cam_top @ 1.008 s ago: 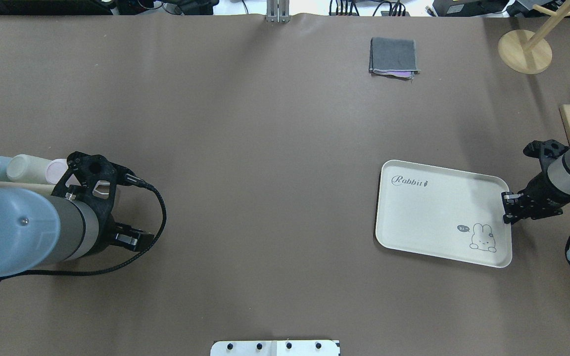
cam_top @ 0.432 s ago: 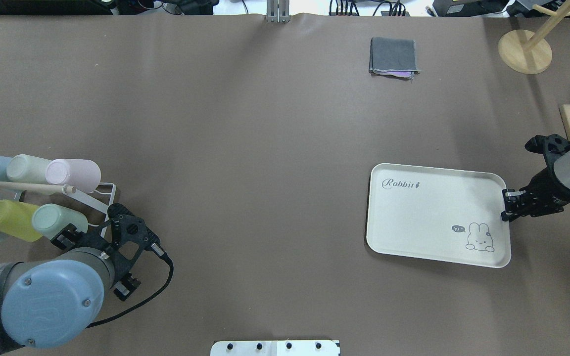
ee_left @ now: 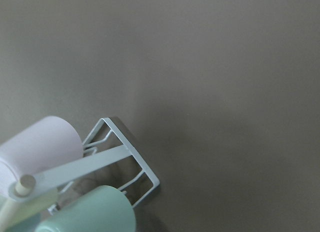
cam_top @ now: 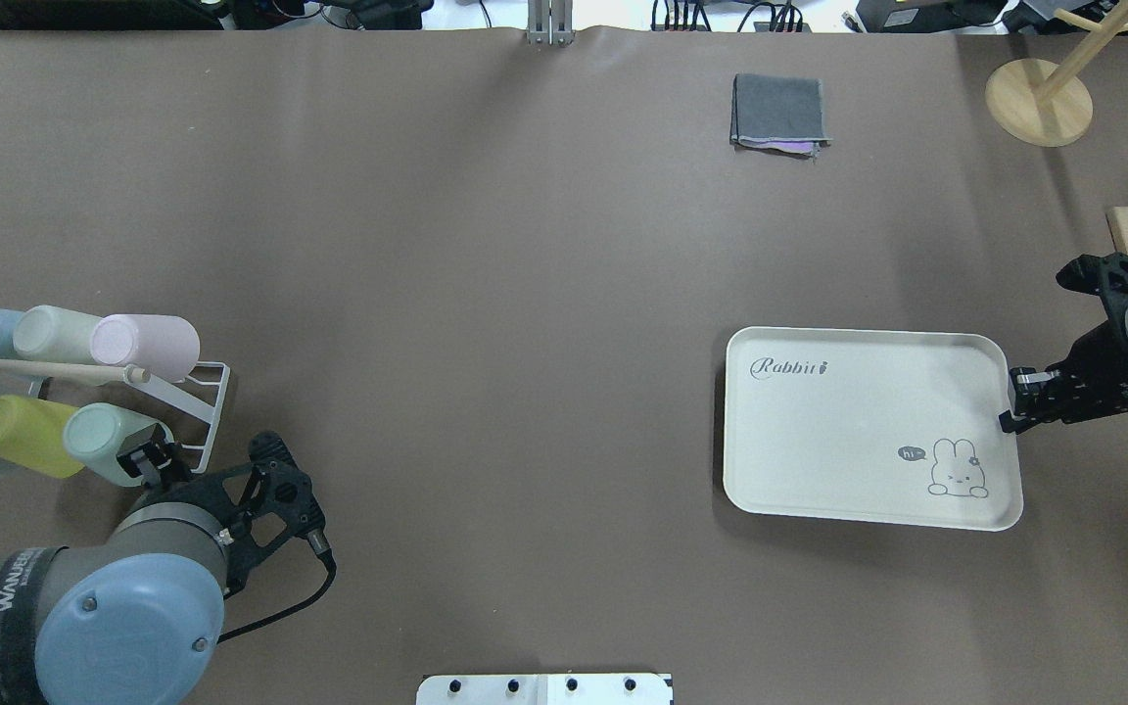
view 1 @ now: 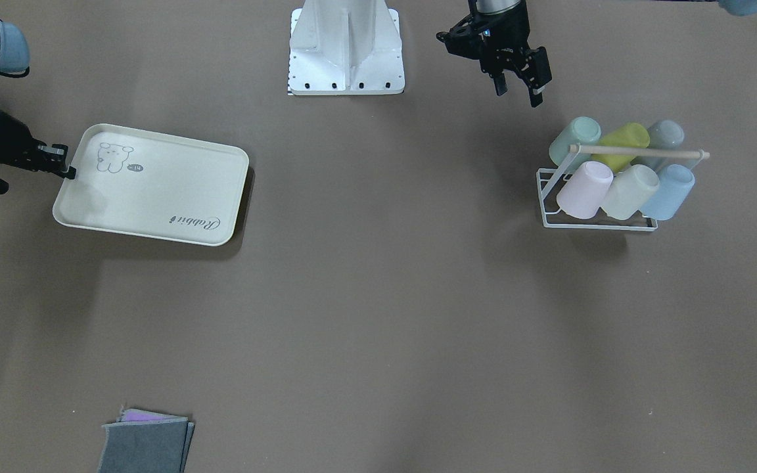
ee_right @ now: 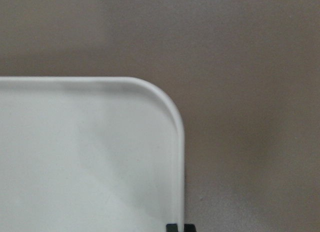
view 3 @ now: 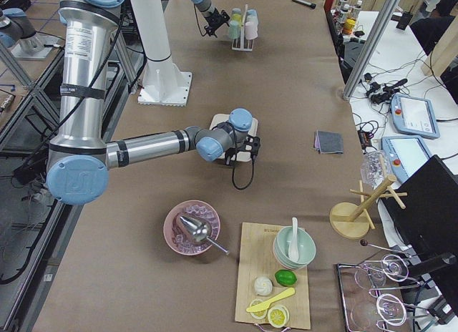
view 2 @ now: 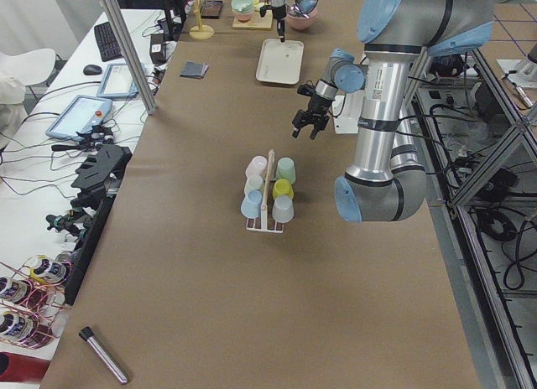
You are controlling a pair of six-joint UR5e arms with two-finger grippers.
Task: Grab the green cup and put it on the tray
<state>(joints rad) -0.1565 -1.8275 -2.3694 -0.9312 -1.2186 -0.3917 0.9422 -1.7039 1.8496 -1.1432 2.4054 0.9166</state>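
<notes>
**A:** Where is the green cup (cam_top: 109, 438)?

**B:** On the rack (cam_top: 214, 384), in the row on the robot's side, at the end toward the table's middle. It looks to be mouth down and base up, so I judge its long axis is close to upright.

**A:** Which arm is nearer?

**B:** The left. The left gripper (view 1: 518, 92) hangs raised, with its jaws spread and empty. It is not touching the cup, which lies farther from the robot and out to its left. In the wrist view the cup sits only in the bottom corner, so it is off the jaws' line.

**A:** And the other arm?

**B:** It is well apart, across the table. The right gripper (cam_top: 1011, 401) is clamped on the rim of the tray (cam_top: 848, 431).
</notes>
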